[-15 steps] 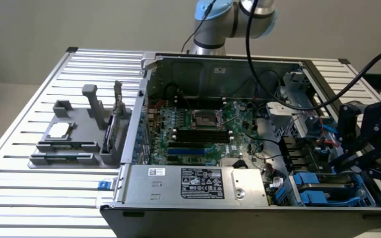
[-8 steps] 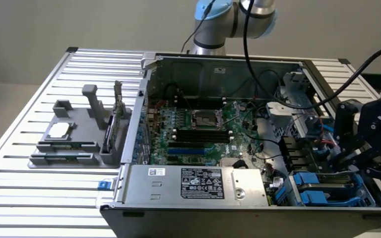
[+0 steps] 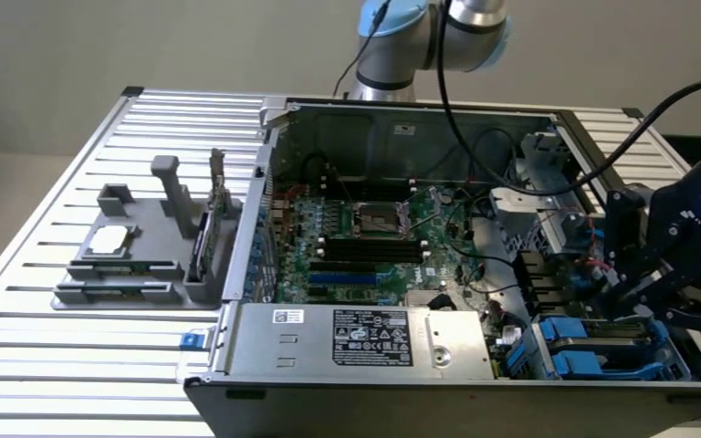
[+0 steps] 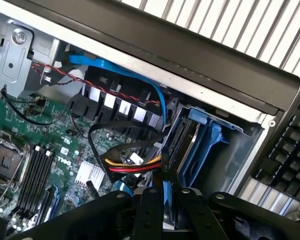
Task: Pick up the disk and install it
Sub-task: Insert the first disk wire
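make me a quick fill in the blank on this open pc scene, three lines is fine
1. The tool hangs over the drive bay at the exterior view's ____ side.
2. In the wrist view, the edge of the disk gripped between the tool's fingers is coloured ____.
3. The grey fixture stands on the table, to the exterior view's ____ of the computer case.

Missing words: right; blue; left
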Robot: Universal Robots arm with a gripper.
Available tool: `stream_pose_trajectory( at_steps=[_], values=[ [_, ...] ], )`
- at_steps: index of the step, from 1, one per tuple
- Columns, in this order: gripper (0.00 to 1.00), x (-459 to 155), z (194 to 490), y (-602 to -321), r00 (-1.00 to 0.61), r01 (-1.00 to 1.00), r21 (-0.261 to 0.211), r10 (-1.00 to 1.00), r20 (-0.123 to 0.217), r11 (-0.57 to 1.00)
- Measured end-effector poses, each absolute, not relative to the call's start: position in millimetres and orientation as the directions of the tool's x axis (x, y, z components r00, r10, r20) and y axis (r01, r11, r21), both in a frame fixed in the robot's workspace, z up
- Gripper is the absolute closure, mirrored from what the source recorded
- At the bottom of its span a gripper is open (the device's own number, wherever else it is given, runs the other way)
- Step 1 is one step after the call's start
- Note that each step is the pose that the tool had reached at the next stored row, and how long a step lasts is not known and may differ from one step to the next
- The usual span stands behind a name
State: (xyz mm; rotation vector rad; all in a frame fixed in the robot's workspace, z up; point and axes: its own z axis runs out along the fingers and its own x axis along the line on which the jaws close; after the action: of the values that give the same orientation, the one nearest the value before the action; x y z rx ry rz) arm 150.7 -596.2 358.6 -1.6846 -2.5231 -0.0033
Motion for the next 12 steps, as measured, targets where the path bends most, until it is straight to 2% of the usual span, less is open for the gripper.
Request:
stream_pose_trajectory(
  at_steps=[5,12],
  values=[
    [0.84,149.1,364.7,-588.2,-0.38,0.921,-0.059,0.922,0.081,0.385],
    [0.84,149.5,367.8,-573.9,-0.379,0.922,-0.087,0.925,0.014,0.378]
  ],
)
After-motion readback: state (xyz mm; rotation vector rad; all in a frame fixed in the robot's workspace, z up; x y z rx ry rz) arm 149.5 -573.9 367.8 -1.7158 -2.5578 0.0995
